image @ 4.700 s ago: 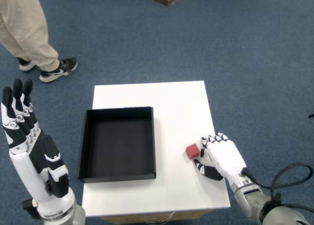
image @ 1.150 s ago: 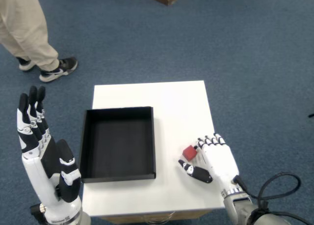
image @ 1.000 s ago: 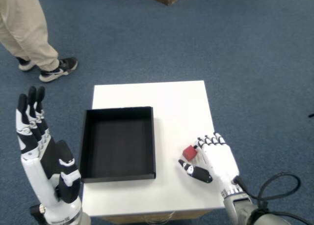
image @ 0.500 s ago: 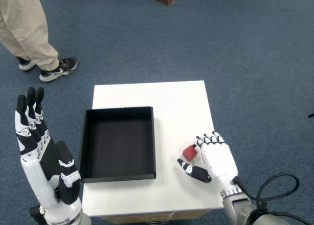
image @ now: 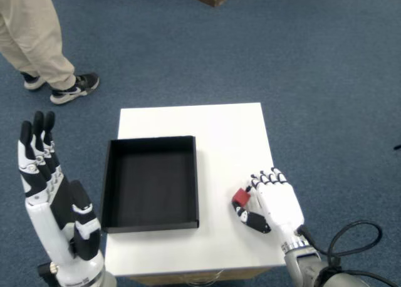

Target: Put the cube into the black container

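white table (image: 213,121): red cube (image: 241,197) in robot hand (image: 274,202), beside black container (image: 150,182)

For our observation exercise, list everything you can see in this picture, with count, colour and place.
table: one, white, centre of the view
container: one, black, empty, on the table's left half
cube: one, red, on the table's right side, between the right robot hand's thumb and fingers
carpet: blue, all around the table
person: one, beige trousers, dark shoes, top left
cable: one, black, bottom right
left robot hand: raised beside the table, fingers straight
right robot hand: white and black, closing on the cube
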Tool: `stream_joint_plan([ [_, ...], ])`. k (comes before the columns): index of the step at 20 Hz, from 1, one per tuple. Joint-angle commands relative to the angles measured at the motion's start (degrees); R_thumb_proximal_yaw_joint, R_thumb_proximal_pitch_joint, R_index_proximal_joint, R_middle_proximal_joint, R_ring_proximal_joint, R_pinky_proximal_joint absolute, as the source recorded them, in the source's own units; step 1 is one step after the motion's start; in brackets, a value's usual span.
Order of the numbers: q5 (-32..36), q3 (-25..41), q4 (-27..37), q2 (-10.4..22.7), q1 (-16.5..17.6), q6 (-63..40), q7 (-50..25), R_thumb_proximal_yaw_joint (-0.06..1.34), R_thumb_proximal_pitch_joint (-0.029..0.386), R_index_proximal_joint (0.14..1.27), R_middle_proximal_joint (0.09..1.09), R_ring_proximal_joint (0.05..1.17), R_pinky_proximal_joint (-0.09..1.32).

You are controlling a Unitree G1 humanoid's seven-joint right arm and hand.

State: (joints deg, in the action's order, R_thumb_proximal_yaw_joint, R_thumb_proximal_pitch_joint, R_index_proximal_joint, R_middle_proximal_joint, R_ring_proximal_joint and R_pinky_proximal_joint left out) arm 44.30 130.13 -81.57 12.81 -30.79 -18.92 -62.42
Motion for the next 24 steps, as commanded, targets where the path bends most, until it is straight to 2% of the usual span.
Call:
stream_joint_plan([
  [1, -0.1, 0.1, -1.6, 1.0, -2.7, -1.3, -1.9, 0.67, 0.102, 0.77, 0.38, 0.3, 0.15],
  [3, -0.1, 0.2, -1.6, 1.1, -2.7, -1.3, -1.8, 0.7, 0.109, 0.81, 0.39, 0.3, 0.16],
  [5, 0.0, 0.1, -1.5, 1.2, -2.7, -1.3, -1.6, 0.8, 0.124, 0.93, 0.4, 0.3, 0.16],
  [7, 0.1, 0.1, -1.5, 1.2, -2.6, -1.3, -1.7, 1.17, 0.158, 1.08, 0.41, 0.31, 0.17],
  [9, 0.1, 0.2, -1.5, 1.1, -2.5, -1.6, -2.3, 1.25, 0.166, 1.11, 0.42, 0.32, 0.19],
  [19, 0.1, 0.3, -1.6, 1.2, -2.8, -2.7, -3.6, 1.25, 0.174, 1.08, 0.45, 0.33, 0.21],
  [24, -0.5, 0.7, -2.0, 0.9, -3.7, -5.4, -8.6, 1.25, 0.175, 1.07, 0.45, 0.34, 0.22],
])
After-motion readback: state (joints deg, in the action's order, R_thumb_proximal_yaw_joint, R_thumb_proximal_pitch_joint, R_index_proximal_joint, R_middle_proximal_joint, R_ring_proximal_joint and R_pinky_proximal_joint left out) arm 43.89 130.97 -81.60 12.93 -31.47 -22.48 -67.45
